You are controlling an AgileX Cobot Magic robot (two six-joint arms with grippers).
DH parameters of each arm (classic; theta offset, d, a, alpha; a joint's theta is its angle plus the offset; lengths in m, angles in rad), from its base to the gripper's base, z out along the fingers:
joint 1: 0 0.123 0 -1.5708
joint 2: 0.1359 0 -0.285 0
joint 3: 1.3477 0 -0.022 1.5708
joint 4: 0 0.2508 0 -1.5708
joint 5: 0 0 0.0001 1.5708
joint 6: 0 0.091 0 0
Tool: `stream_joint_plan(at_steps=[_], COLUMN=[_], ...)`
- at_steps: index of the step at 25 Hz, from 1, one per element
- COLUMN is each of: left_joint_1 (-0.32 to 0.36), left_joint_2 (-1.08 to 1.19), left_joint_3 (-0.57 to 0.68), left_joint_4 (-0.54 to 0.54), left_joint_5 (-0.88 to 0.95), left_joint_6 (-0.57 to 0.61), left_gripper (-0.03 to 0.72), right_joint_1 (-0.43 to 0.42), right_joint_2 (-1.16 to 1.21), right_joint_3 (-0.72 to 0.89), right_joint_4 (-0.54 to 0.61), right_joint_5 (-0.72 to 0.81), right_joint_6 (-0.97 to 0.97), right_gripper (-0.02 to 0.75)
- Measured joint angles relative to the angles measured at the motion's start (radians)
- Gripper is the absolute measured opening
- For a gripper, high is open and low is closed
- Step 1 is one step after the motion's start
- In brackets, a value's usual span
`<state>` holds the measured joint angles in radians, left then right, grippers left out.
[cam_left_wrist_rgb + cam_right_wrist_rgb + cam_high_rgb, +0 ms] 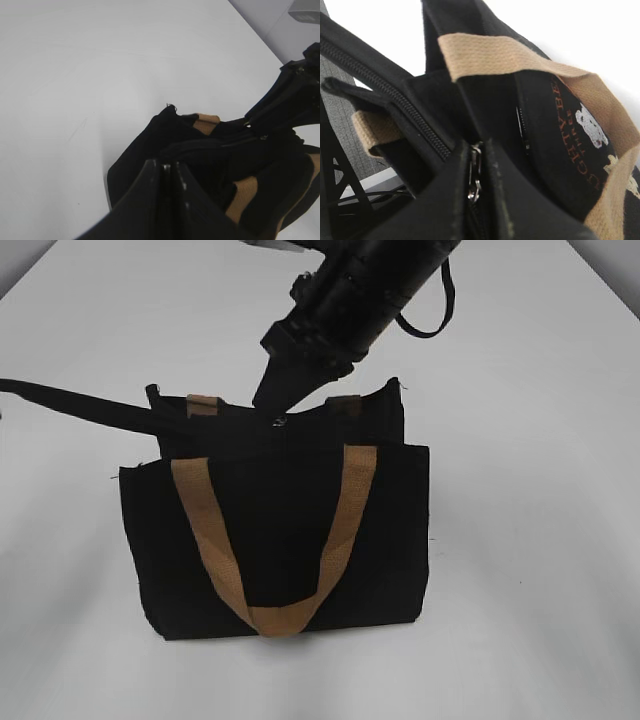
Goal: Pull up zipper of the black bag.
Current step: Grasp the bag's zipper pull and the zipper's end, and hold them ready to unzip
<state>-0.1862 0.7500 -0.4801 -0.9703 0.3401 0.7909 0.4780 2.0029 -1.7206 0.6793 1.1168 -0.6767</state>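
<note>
The black bag (290, 540) stands upright on the white table, its tan handle (345, 510) hanging down the front. The zipper (395, 100) runs along the top rim. Its small silvery pull (475, 180) sits between the fingertips of my right gripper (476, 145), which is shut on it. From outside, the right gripper (272, 395) comes down from the upper right onto the pull (279, 421) near the middle of the rim. My left gripper (166, 164) is shut, held up off to the left of the bag.
The white table (540, 570) stretches all round the bag. A black cable loop (440, 310) hangs off the right arm above the bag's right end. The second tan handle (485, 55) hangs down behind the bag.
</note>
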Motion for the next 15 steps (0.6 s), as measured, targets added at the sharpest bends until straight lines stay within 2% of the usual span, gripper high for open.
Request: stream_joint_plan(at_steps=[1,3,10,15], left_joint_1=[0.0,0.0,0.0,0.0], left_joint_2=[0.0,0.0,0.0,0.02], left_joint_3=[0.0,0.0,0.0,0.0], left_joint_4=[0.0,0.0,0.006,0.008], left_joint_5=[0.001,0.001,-0.014,-0.023], left_joint_6=[0.0,0.0,0.0,0.0], left_gripper=[0.024,0.024,0.024,0.024], right_joint_1=[0.0,0.0,-0.018,-0.112], right_joint_2=[-0.002,-0.02,-0.116,-0.154], right_joint_3=[0.0,0.0,0.0,0.007], right_joint_4=[0.001,-0.004,-0.154,-0.261], right_joint_5=[0.0,0.012,0.089,0.109], right_joint_6=[-0.006,-0.015,0.037,0.139], right_gripper=[0.045,0.015,0.011,0.002])
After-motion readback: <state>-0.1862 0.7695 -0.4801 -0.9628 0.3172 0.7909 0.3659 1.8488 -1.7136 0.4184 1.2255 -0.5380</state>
